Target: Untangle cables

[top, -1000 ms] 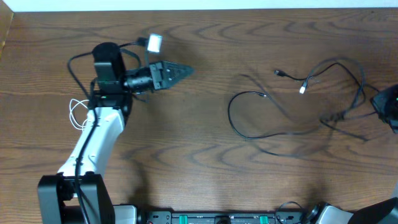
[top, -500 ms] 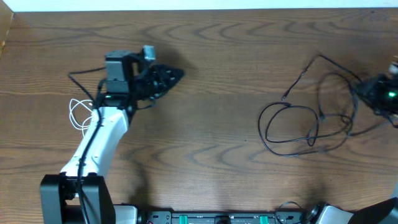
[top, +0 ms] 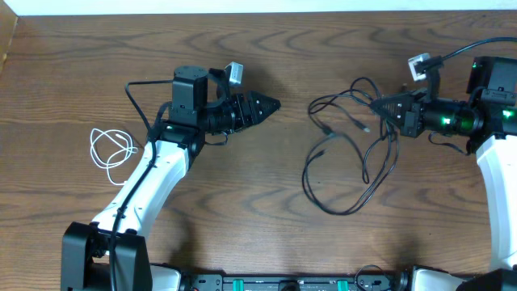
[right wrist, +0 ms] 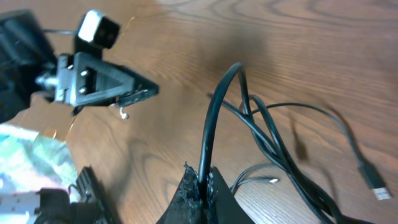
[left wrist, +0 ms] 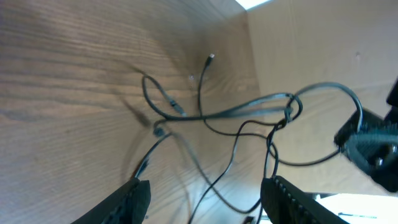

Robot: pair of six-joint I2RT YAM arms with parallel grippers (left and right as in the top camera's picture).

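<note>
Two black cables (top: 367, 101) lie in tangled loops right of the table's middle; they also show in the left wrist view (left wrist: 236, 112). My right gripper (top: 386, 106) is shut on one black strand, which rises from the closed jaws (right wrist: 202, 182) and arcs back down into the other strands (right wrist: 273, 143). My left gripper (top: 271, 103) points right toward the tangle, a short way left of it and touching nothing. Its fingers (left wrist: 134, 199) stand wide apart with only table and cable beyond them. A white cable (top: 103, 137) lies coiled alone at the far left.
The left arm's white link (top: 141, 190) stretches from the front edge toward the middle. The right arm (top: 493, 162) comes in along the right edge. The table's pale back edge (top: 258, 6) runs across the top.
My left gripper has swung right and opened. The right gripper has come in from the right edge, pulling the black cables left and bunching them.
</note>
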